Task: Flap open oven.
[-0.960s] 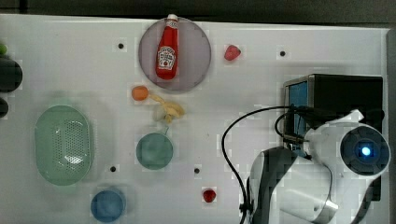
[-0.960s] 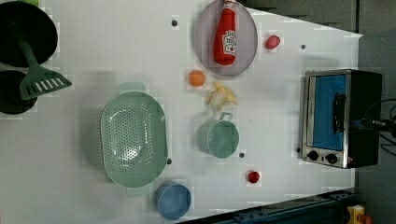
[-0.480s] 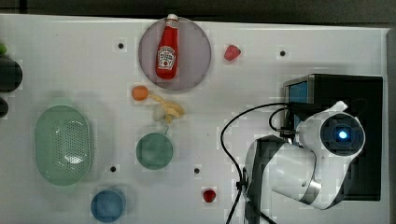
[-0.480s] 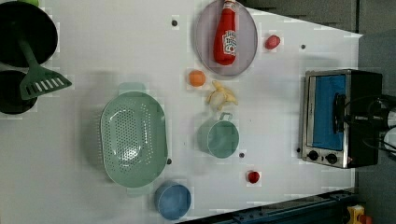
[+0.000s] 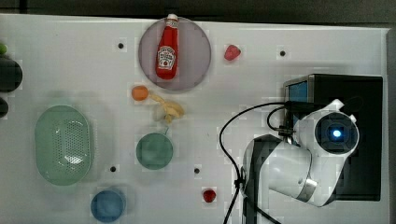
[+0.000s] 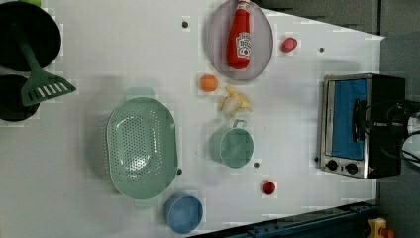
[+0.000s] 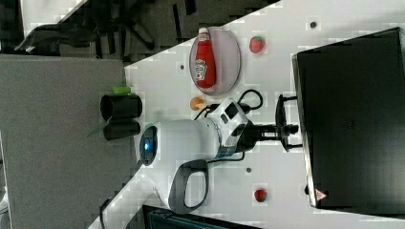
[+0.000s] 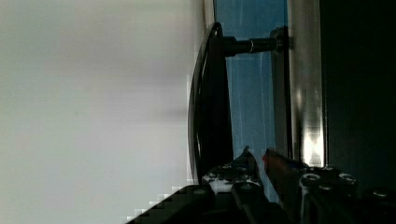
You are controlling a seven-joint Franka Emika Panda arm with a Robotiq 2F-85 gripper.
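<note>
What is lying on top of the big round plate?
A red ketchup bottle lies flat on the round plate. The plate under the bottle is covered, so anything beneath it cannot be seen.

On ketchup bottle [image 5: 166, 55]: white label with dark lettering, too small to read; same in left view [image 6: 239, 39] and right view [image 7: 205, 66]. On oven [image 7: 351, 119], near a corner of the black top in right view: small red-and-white triangular warning sign [image 7: 318, 194], symbol unreadable. No other text or numbers legible.
</note>
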